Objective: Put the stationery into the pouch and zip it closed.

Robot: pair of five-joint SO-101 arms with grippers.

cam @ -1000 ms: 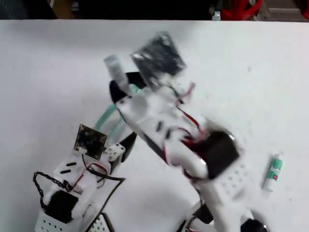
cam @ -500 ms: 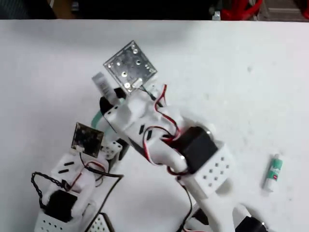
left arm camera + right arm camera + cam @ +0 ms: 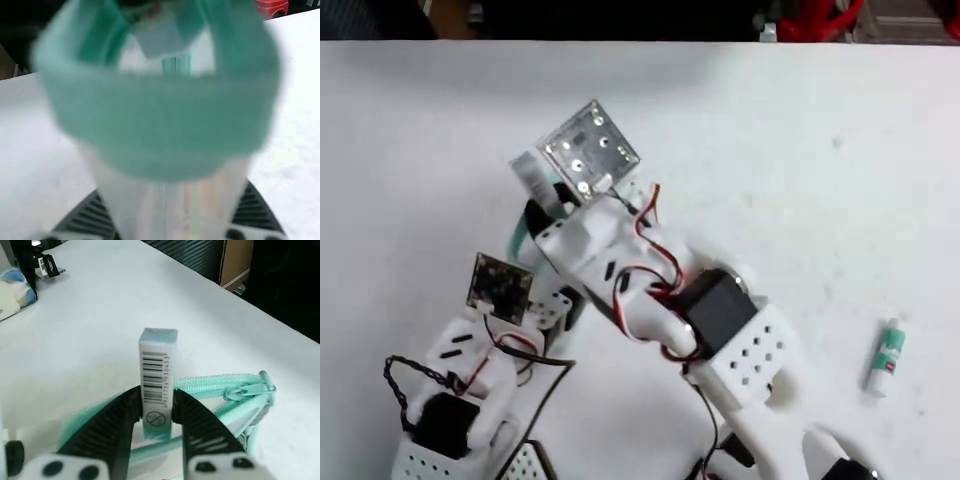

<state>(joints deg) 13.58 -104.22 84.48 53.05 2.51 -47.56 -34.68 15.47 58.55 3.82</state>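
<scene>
White eraser (image 3: 157, 365) clamped upright in right gripper (image 3: 156, 392): centre over mint pouch (image 3: 220, 385), lower straight into its mouth, part the jaws only once inside.

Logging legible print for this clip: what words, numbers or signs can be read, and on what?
Eraser, barcode and its digits: too small to read.
Eraser, round crossed-out sign below the barcode: a symbol, no words.
Green-and-white tube, label: too blurred to read.
Nothing can be quoted as readable text.
</scene>
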